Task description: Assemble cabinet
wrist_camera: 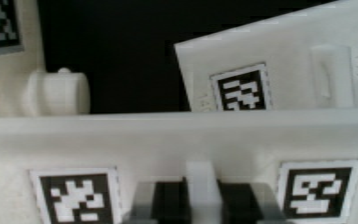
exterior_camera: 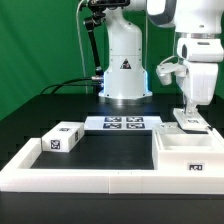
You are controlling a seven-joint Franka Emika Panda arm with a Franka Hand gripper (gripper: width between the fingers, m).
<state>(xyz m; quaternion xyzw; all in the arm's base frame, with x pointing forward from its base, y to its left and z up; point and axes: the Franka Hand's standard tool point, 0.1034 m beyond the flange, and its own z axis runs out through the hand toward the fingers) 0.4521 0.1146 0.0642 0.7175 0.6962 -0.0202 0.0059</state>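
Where the matte black table [exterior_camera: 110,146] ends at its far side, a green backdrop [exterior_camera: 40,45] closes off the room, and the arm's white base [exterior_camera: 124,85] stands in front of it near the middle. A low white border wall [exterior_camera: 70,178] runs along the table's near edge and up the exterior view's left. The marker board [exterior_camera: 122,124] lies flat just on the near side of the base, showing four square black-and-white tags. The cabinet's parts lie apart. A small white block [exterior_camera: 60,141] with tags on its faces sits toward the exterior view's left, inside the wall. The large open box shell [exterior_camera: 190,157] sits at the near right, just beside the wall, with a tag on its near face. At the shell's far side a white panel [exterior_camera: 190,125] bearing a tag is held flat, and the gripper [exterior_camera: 189,113] is down on it. In the wrist view the two dark fingers [wrist_camera: 163,203] sit close together, pinching a narrow white rib of the panel, with a tag on either side. Besides the tags, the only marking is a black triangle label [exterior_camera: 125,64] on the base, too small to read.
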